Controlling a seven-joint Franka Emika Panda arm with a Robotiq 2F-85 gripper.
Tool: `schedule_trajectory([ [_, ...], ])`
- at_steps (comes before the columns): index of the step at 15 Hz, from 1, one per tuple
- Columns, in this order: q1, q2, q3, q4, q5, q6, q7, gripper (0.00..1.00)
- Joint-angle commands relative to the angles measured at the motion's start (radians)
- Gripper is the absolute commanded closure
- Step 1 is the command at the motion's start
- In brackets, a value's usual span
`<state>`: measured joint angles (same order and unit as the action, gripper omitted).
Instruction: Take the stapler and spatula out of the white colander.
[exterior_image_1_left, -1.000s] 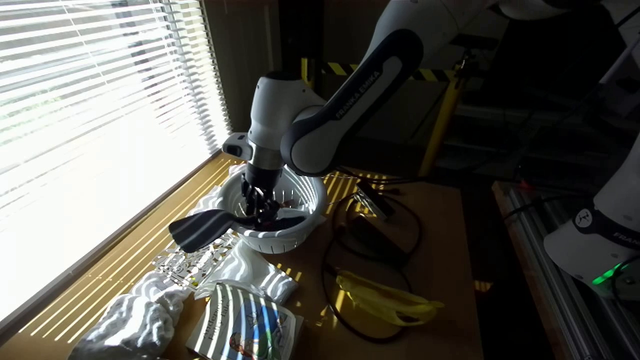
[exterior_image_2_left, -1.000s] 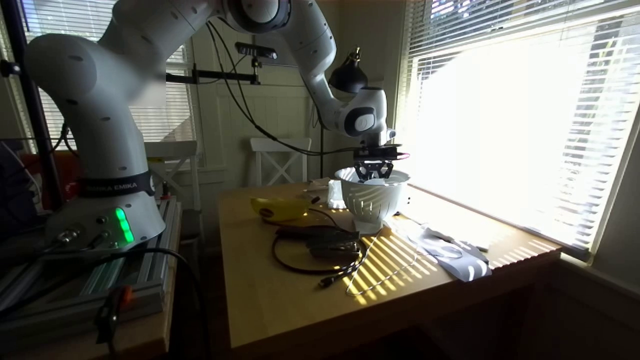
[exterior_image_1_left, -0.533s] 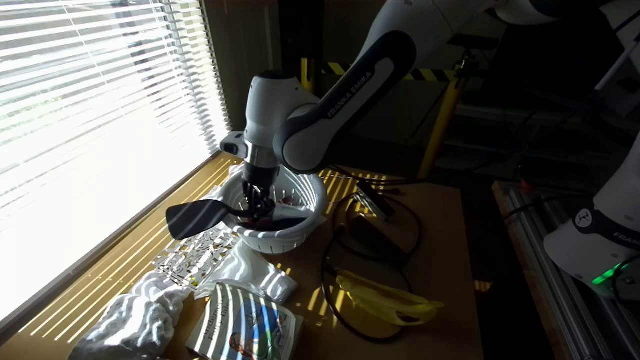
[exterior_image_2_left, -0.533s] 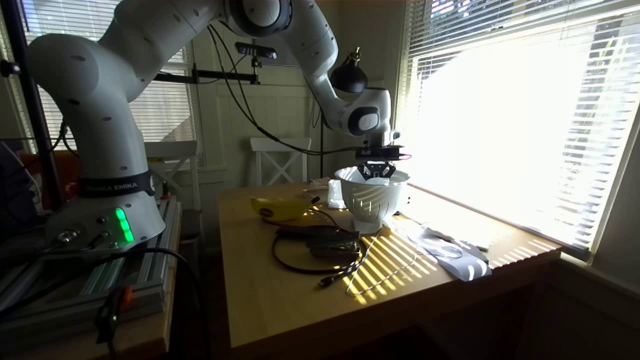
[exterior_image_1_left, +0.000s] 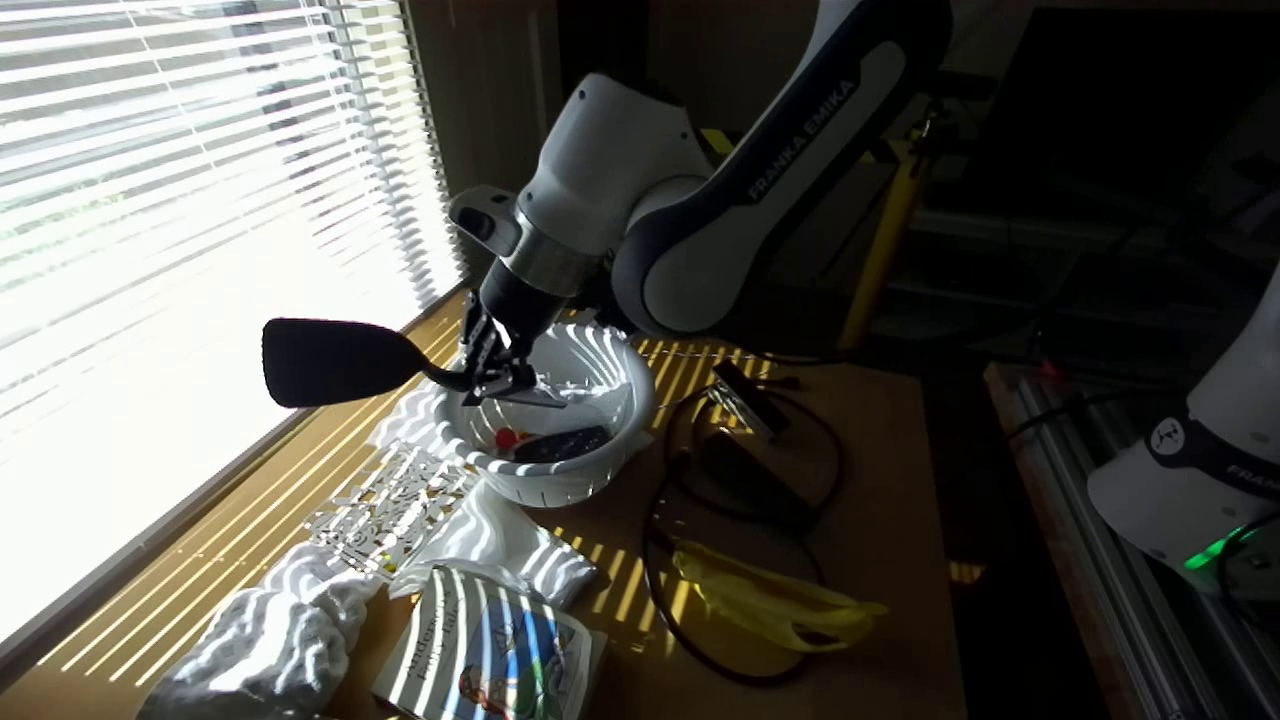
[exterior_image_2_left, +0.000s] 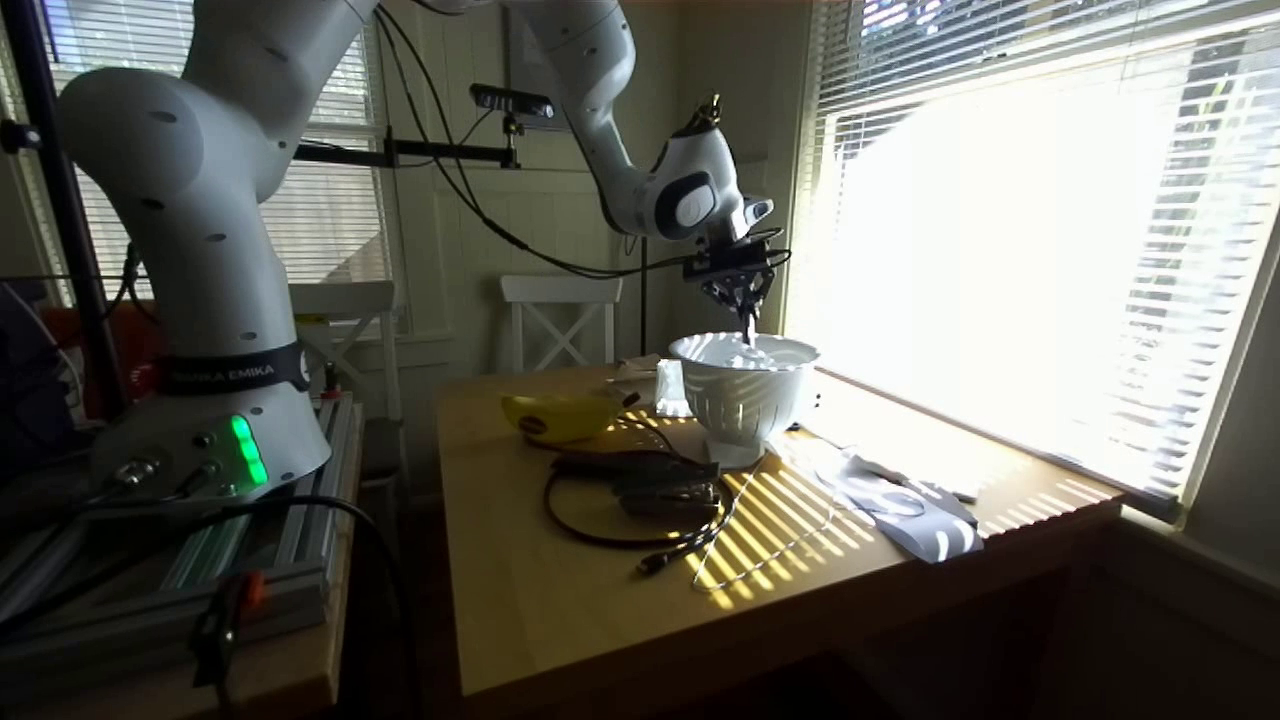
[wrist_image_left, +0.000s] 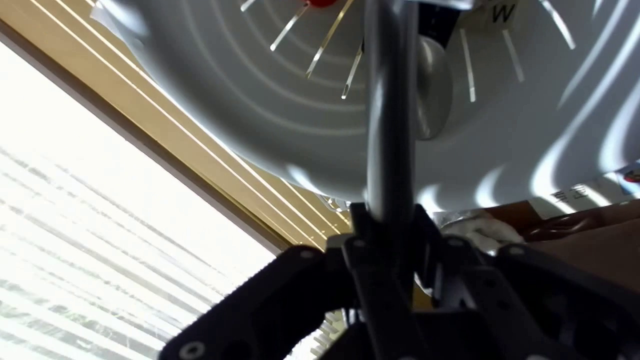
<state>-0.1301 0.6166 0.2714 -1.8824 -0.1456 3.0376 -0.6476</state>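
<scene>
Daylight glares through the blinds (exterior_image_1_left: 200, 130), burning out white and striping the table (exterior_image_2_left: 560, 610) and white colander (exterior_image_2_left: 740, 405); the wrist view's foreground is dark, blurred

Bright daylight floods through a large window (exterior_image_2_left: 990, 240) with white slatted blinds (exterior_image_2_left: 1190, 270), laying thin stripes (exterior_image_2_left: 795, 510) on a pale wooden desk (exterior_image_2_left: 560, 610). In an exterior view, white chairs (exterior_image_2_left: 560, 290) stand before a light panelled wall (exterior_image_2_left: 540, 200), another blind-covered window (exterior_image_2_left: 340, 230) at left. Elsewhere, deep shadow surrounds a yellow post (exterior_image_1_left: 886, 245).
</scene>
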Motion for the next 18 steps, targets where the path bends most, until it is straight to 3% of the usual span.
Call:
schedule_trajectory([
  [1, -0.056, -0.175, 0.060, -0.248, 0.035, 0.258, 0.050, 0.94],
  [3, -0.091, -0.240, 0.093, -0.346, 0.042, 0.405, 0.102, 0.94],
  [6, -0.105, -0.358, 0.078, -0.507, 0.078, 0.620, 0.183, 0.94],
  [7, -0.016, -0.410, -0.042, -0.556, 0.018, 0.687, 0.307, 0.94],
  [9, 0.026, -0.497, -0.113, -0.662, 0.082, 0.784, 0.348, 0.94],
  [10, -0.023, -0.554, -0.063, -0.720, 0.180, 0.771, 0.301, 0.94],
  [15, -0.090, -0.710, -0.169, -0.880, 0.287, 0.614, 0.258, 0.94],
  [17, -0.132, -0.727, -0.213, -0.917, 0.300, 0.532, 0.226, 0.94],
  [18, -0.154, -0.680, -0.240, -0.865, 0.280, 0.462, 0.223, 0.94],
])
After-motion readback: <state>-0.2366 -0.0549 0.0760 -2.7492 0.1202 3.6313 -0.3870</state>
